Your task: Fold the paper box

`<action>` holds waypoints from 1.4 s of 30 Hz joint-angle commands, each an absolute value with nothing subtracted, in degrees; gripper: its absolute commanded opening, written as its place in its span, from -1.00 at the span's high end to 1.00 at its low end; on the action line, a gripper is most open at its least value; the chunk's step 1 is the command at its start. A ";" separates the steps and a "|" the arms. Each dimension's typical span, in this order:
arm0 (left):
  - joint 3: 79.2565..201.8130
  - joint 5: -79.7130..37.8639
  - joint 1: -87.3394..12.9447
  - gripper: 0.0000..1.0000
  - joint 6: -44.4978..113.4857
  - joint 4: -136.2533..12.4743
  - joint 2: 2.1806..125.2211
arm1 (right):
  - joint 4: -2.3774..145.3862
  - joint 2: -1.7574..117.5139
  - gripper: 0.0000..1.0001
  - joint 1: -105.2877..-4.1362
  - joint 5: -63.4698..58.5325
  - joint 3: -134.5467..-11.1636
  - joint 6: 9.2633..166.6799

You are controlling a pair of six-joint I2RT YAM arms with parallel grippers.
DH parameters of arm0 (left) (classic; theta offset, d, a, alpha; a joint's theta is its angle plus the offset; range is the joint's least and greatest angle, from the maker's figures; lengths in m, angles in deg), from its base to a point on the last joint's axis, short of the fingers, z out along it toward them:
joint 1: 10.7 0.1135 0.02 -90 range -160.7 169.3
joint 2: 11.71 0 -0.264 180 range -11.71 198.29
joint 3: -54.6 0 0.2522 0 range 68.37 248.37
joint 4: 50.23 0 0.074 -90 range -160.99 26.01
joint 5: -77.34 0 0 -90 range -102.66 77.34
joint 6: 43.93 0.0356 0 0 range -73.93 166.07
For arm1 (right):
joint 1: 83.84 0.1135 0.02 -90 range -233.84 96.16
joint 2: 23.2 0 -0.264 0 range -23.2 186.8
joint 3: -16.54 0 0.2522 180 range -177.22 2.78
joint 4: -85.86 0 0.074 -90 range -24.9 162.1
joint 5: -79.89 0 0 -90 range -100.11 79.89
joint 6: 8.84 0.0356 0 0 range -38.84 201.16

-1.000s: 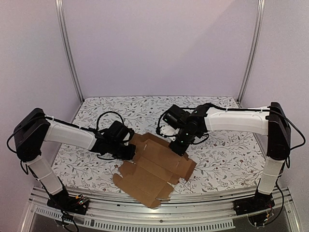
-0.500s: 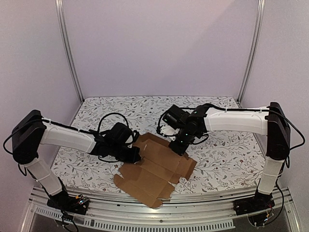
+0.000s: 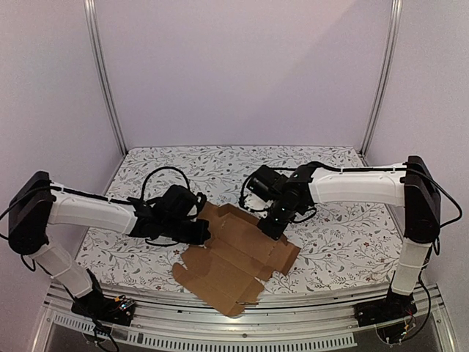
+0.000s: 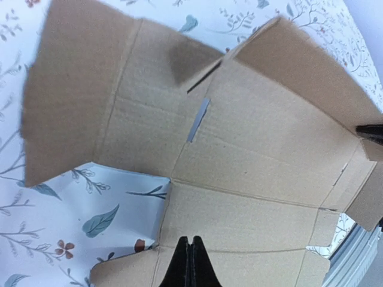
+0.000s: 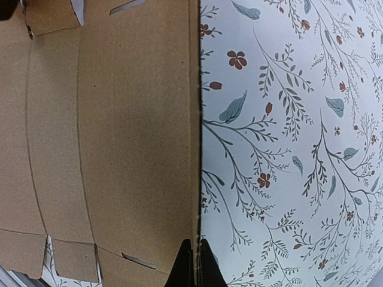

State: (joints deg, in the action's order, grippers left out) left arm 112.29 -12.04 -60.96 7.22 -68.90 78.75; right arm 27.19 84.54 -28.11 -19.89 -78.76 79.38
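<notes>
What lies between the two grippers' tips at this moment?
Only the paper box: its brown creased panels span the stretch from the left gripper to the right gripper, as the top view shows.

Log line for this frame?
paper box: unfolded sheet | left gripper: shut, above box | right gripper: shut, at box edge

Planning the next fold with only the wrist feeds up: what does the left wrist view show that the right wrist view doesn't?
Only the left wrist view: the left gripper, shut, over a near panel of the paper box, a narrow slot in the middle panel, and a broad flap at the left. Only the right wrist view: the right gripper, shut, at the box's long straight edge, with a wide stretch of floral table cover beside it. Both: creased brown cardboard lying on that cover.
</notes>
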 commanded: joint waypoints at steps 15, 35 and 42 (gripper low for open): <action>111.53 -2.11 -54.86 1.00 16.14 -84.83 52.96 | 35.15 79.48 1.00 -22.24 -34.29 -76.23 63.93; 93.67 -18.94 -41.64 0.83 13.28 -60.02 51.81 | 50.48 76.57 1.00 -16.85 -46.69 -68.94 39.77; 93.57 -26.75 -40.84 0.71 14.34 -50.88 60.38 | 51.87 74.53 1.00 -16.45 -44.08 -67.09 36.31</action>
State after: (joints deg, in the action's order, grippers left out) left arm 93.69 -20.37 -41.64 13.52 -58.28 56.54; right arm 50.08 77.13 -17.08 -45.31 -68.46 38.98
